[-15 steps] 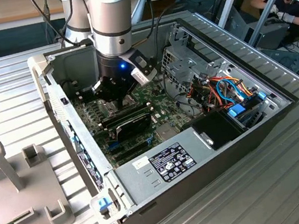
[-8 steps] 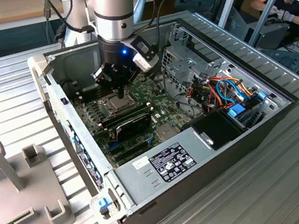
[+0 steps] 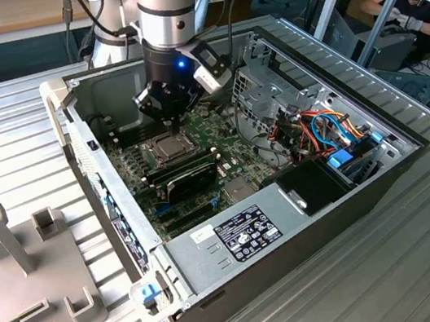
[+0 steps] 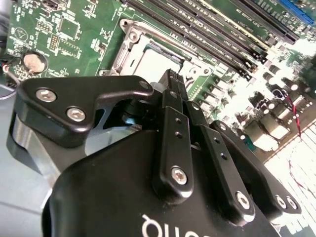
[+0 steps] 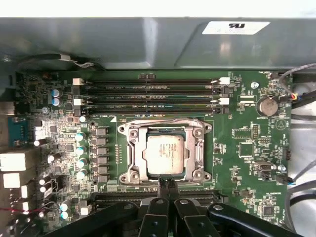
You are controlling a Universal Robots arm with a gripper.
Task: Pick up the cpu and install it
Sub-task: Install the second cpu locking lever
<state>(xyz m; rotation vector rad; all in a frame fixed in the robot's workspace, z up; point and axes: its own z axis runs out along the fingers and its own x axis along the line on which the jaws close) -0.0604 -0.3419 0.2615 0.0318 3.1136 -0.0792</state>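
The cpu (image 5: 165, 154) is a small silvery square lying flat in the socket on the green motherboard (image 5: 242, 148), ringed by the shiny metal socket frame (image 5: 129, 154). It also appears under the arm in the exterior view as the cpu (image 3: 167, 146) and in the second wrist view as the cpu (image 4: 155, 61). My gripper (image 5: 165, 183) hovers just above the board beside the socket's edge, with its two black fingers pressed together and nothing between them. In the exterior view the gripper (image 3: 169, 117) hangs over the socket's far side.
The open computer case (image 3: 70, 135) has tall walls around the board. Memory slots (image 5: 148, 96) run beside the socket. A power supply (image 3: 236, 236), a drive cage (image 3: 263, 78) and coloured cables (image 3: 317, 131) fill the exterior view's right. A grey fixture (image 3: 26, 267) and a person (image 3: 412, 8) are nearby.
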